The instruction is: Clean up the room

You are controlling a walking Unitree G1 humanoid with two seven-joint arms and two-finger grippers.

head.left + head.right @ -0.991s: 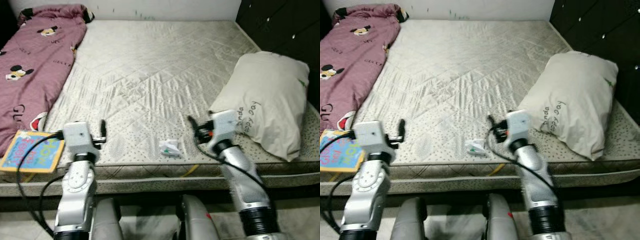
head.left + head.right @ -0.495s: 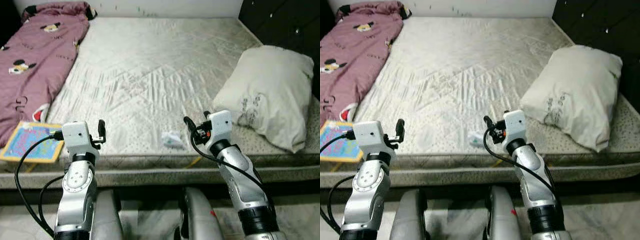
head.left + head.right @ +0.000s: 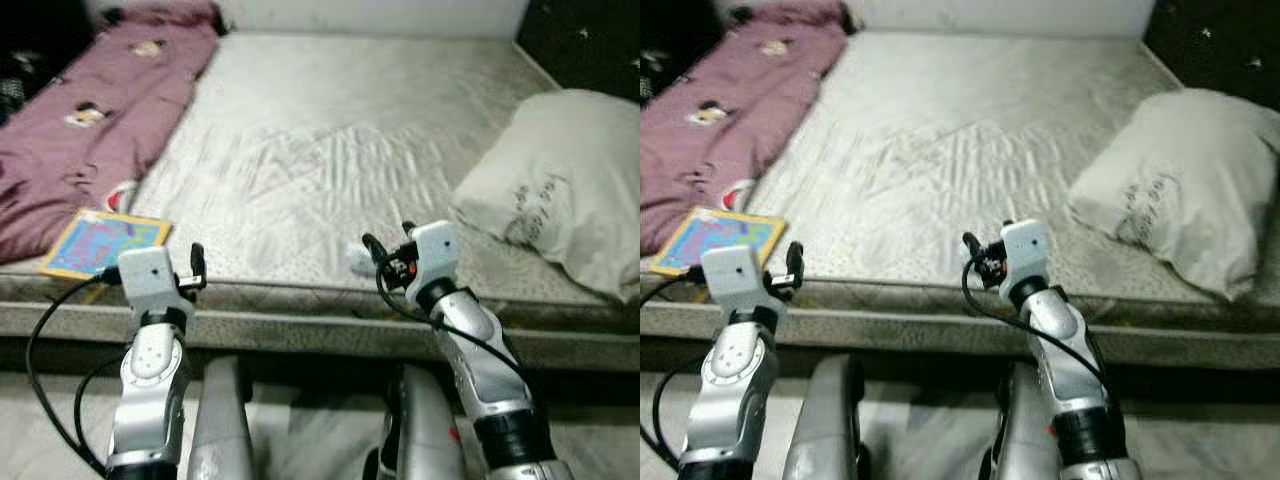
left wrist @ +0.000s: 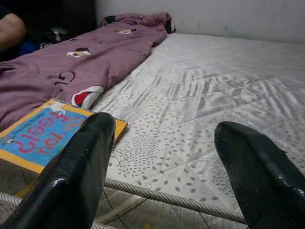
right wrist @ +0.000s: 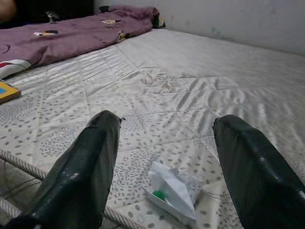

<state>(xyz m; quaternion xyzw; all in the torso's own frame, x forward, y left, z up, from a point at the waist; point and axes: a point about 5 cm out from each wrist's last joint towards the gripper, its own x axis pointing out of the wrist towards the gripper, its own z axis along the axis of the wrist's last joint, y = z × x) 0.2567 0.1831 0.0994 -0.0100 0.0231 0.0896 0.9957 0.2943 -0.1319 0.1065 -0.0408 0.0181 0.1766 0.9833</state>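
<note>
A small crumpled white wrapper point(image 3: 356, 259) with a green mark point(image 5: 172, 191) lies on the bare quilted mattress point(image 3: 340, 130), close to its front edge. My right gripper point(image 3: 388, 241) is open, held just short of the wrapper and pointing at it with nothing between its fingers. My left gripper point(image 4: 166, 123) is also open and empty. It is raised before the bed's front left edge, facing a colourful children's book point(image 3: 105, 243) that lies flat at the mattress corner.
A purple cartoon-print blanket point(image 3: 100, 130) runs along the bed's left side. A white pillow point(image 3: 560, 200) rests on the right. A dark padded headboard stands at the far right. A person's arm point(image 4: 9, 28) shows beyond the blanket. The bed's edge point(image 3: 330, 330) runs across just ahead of both arms.
The whole view has shifted: the bed's front edge now sits higher and the scene has slid right, so the camera moved. Both grippers stay open and empty.
</note>
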